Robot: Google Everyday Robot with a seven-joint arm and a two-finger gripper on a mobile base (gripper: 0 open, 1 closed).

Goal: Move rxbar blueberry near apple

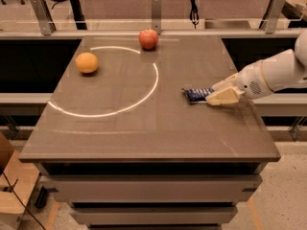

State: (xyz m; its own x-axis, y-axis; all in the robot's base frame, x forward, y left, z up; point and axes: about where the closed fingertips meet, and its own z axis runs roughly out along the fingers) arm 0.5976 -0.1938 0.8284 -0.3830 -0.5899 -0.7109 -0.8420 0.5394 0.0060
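The rxbar blueberry (196, 94), a flat dark-blue wrapped bar, is at the right-middle of the table, just above or on its top. My gripper (212, 96) reaches in from the right with cream fingers (223, 97) closed on the bar's right end. The red apple (148, 39) stands at the far edge of the table near the middle, well up and left of the bar and apart from it.
An orange (87, 62) sits at the far left of the brown table (144, 128). A bright white ring of light curves across the tabletop (154, 80). A rail with metal posts (156, 6) runs behind the table.
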